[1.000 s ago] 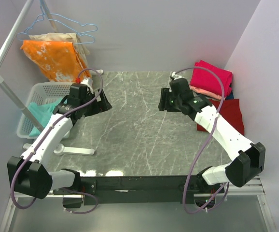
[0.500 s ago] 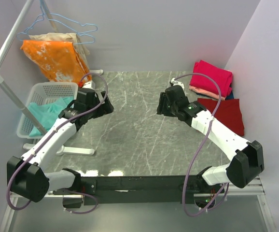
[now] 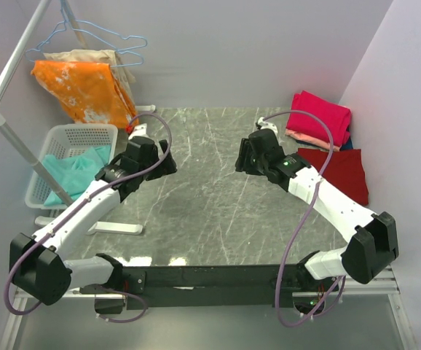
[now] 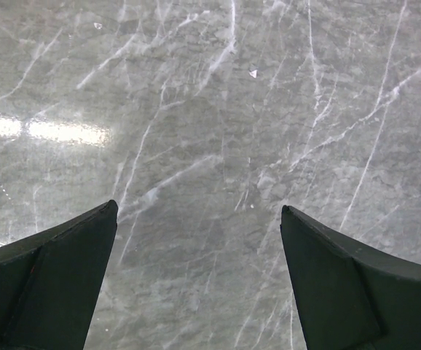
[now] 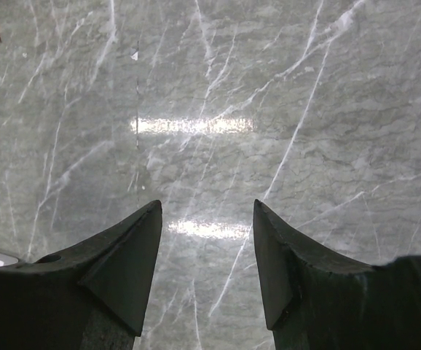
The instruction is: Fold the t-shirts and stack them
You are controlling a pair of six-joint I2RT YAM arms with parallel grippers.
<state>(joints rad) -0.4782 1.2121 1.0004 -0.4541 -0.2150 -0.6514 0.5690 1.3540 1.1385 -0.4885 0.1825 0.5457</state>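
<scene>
A folded dark red t-shirt [image 3: 345,173] lies flat at the right edge of the table. Behind it stands a stack with a bright pink t-shirt [image 3: 320,115] on top, a peach one [image 3: 304,138] under it and a sliver of dark blue. A teal t-shirt [image 3: 71,172] lies crumpled in the white basket [image 3: 65,135] at the left. My left gripper [image 3: 165,162] is open and empty over bare marble; its view [image 4: 199,211] shows only table. My right gripper [image 3: 244,157] is open and empty over the table's middle, left of the dark red shirt; its view [image 5: 207,208] shows mostly marble.
An orange cloth [image 3: 83,87] and a beige one hang on hangers from a rack at the back left. The rack's white pole [image 3: 6,127] and its foot [image 3: 112,227] stand by the basket. Walls close the back and right.
My left gripper has barely moved. My right gripper has barely moved either.
</scene>
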